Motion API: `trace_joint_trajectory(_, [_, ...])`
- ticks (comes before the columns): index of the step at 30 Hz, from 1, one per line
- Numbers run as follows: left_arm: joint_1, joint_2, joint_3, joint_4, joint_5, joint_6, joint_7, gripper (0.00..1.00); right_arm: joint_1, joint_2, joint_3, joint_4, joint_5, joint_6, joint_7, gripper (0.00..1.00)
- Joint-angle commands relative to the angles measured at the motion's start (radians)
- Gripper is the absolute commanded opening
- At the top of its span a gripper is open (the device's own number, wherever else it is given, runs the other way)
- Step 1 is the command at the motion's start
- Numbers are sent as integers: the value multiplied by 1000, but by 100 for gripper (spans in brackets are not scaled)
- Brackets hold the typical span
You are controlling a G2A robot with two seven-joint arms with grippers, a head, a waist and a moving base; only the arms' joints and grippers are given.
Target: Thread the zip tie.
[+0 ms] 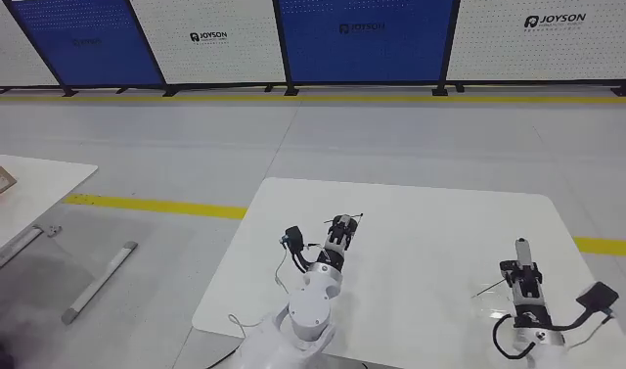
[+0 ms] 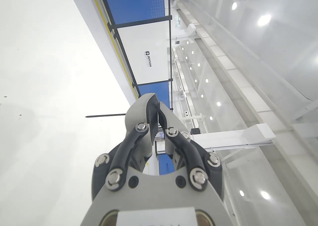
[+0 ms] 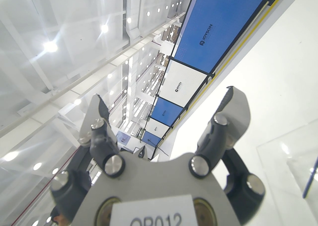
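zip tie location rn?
In the left wrist view the zip tie is pinched in the shut left hand, its black tail sticking out sideways over the white table, well apart from the open right hand.

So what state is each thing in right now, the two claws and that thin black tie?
Zip tie: straight, not looped, one end pinched, the other sticking out free.
Left claw: shut on it.
Right claw: open, holding nothing.
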Motion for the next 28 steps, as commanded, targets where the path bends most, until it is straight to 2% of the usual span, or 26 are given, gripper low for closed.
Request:
trace_joint_trajectory(1, [2,0,-4,0,-3,-4,-4,0,3,0,1,0,0,11,0,100])
trace_joint_trajectory(5, [5,-2,-19,2,0,-15,18,0,11,-2,24,-7,54,49,-7,100])
trace_joint_trajectory(13, [2,-9,-37,35,-9,-19,43,0,18,-3,101,-16,194,141,-1,100])
trace_joint_trajectory(18, [7,-12,-51,40,-13,-23,58,0,20,-4,125,-9,229,164,-11,100])
trace_joint_trajectory(20, [10,-13,-55,44,-5,-30,72,0,21,-4,131,-8,226,193,-8,100])
trace_joint_trajectory(28, [10,-13,-55,44,-5,-30,72,0,22,-5,134,-9,225,199,-20,100])
